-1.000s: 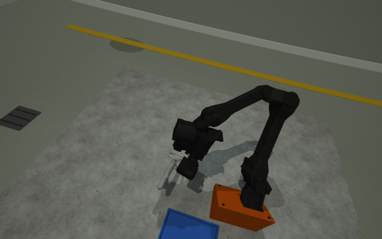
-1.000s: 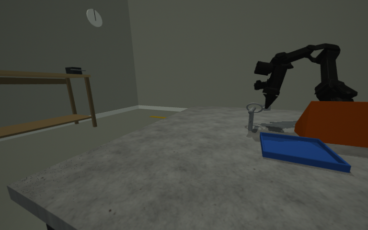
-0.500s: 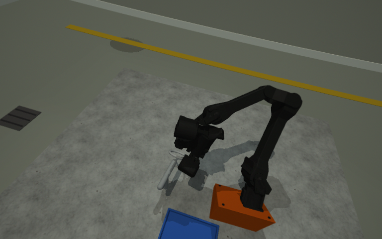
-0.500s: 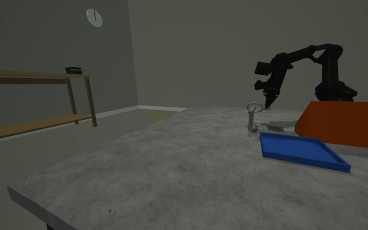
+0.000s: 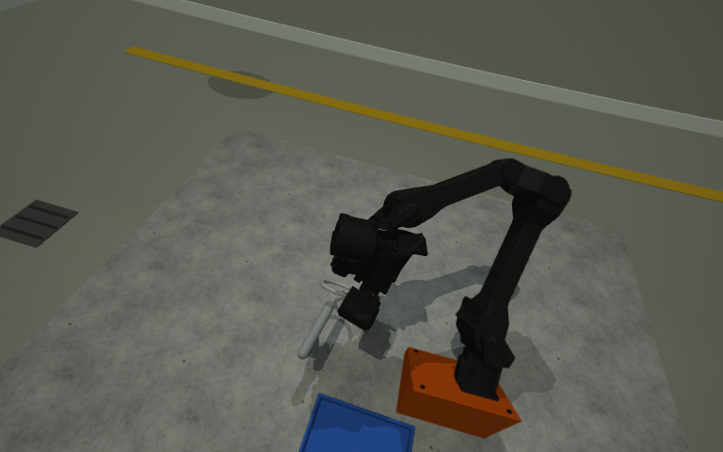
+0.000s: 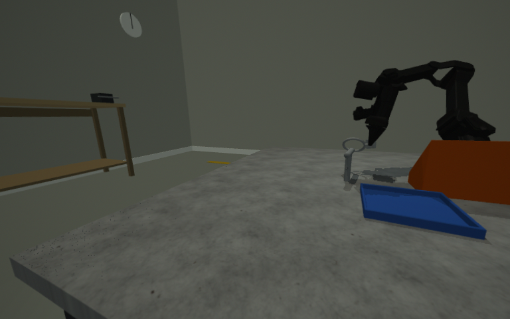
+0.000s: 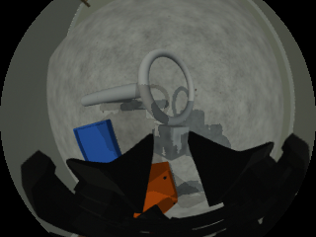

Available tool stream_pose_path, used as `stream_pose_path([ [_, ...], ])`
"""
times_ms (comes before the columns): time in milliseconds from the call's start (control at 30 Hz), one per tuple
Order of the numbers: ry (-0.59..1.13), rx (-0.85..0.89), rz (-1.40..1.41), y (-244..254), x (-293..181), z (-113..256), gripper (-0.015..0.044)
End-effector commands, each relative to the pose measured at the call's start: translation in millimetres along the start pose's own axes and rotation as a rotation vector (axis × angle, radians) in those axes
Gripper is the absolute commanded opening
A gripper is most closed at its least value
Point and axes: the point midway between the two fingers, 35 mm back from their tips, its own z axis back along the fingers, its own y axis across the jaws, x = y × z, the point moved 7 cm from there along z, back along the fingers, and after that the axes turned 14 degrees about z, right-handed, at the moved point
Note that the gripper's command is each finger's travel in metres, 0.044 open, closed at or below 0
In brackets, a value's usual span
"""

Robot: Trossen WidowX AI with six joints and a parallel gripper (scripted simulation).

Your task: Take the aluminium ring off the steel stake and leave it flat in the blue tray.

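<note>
The arm (image 5: 522, 246) bends over from its orange base (image 5: 438, 420) to the stake (image 5: 314, 331). The gripper (image 5: 361, 308) has the ring (image 5: 325, 288) just beyond the end of the stake's bar. The blue tray (image 5: 365, 410) lies near the base, cut off by the frame's bottom edge. A yellow stripe (image 5: 438, 128) crosses the floor.

Round clock (image 6: 130, 24) on wall; wooden bench (image 6: 126, 142) bearing dark box (image 6: 101, 98); yellow stripe (image 5: 354, 108) (image 6: 218, 162) across floor.
</note>
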Motion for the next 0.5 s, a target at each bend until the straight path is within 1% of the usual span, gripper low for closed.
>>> stream_pose_path([
  [0, -0.007, 0.006, -0.006, 1, 4, 9, 0.0],
  [467, -0.006, 0.005, -0.005, 2, 8, 32, 0.0],
])
